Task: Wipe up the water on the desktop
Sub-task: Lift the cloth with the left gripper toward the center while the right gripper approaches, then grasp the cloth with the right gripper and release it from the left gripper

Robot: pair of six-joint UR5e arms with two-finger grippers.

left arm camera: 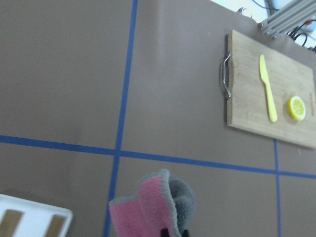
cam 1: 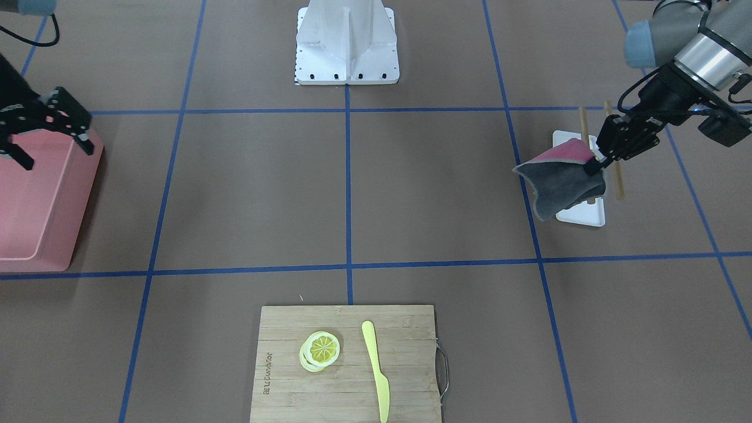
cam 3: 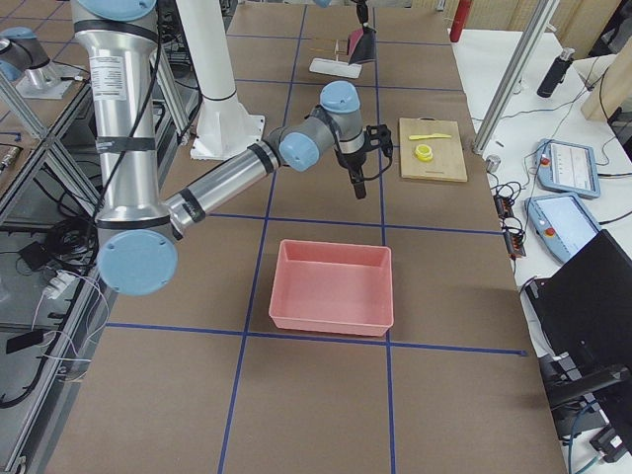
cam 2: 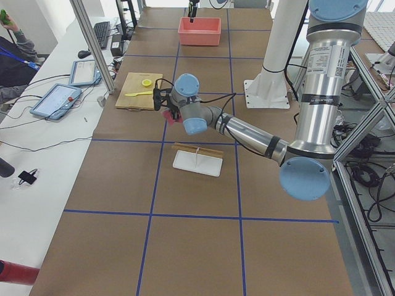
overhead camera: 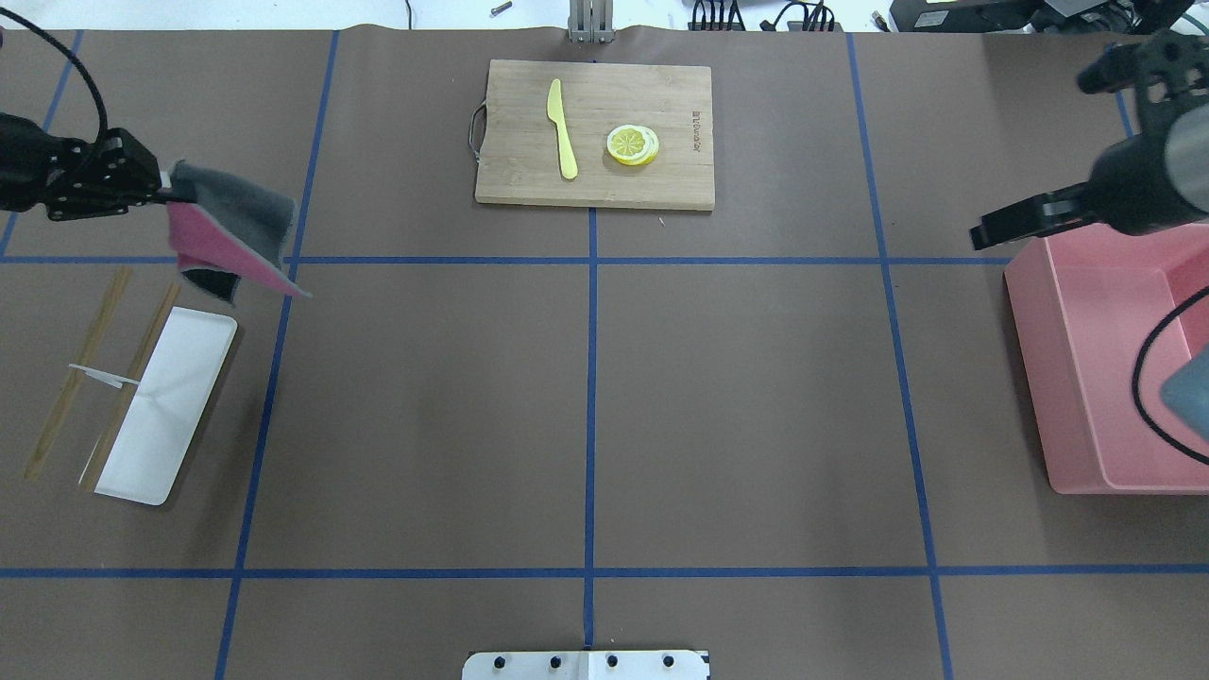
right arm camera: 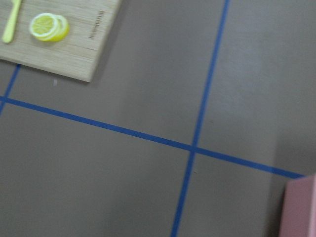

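Overhead exterior view: the desktop point(overhead camera: 737, 406) spreads to the robot's right of the cloth point(overhead camera: 231, 231), which hangs above it, pinched in the left gripper point(overhead camera: 172, 189), the nearer arm's. No water shows; the right gripper point(cam 1: 53, 147) hangs spread and empty.

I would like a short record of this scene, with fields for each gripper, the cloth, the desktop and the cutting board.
left gripper: jaws shut on the cloth, above the desktop
right gripper: jaws open, empty, near the pink bin
cloth: grey and pink, hanging, off the surface
desktop: no water that I can see
cutting board: holds lemon slices and a yellow knife
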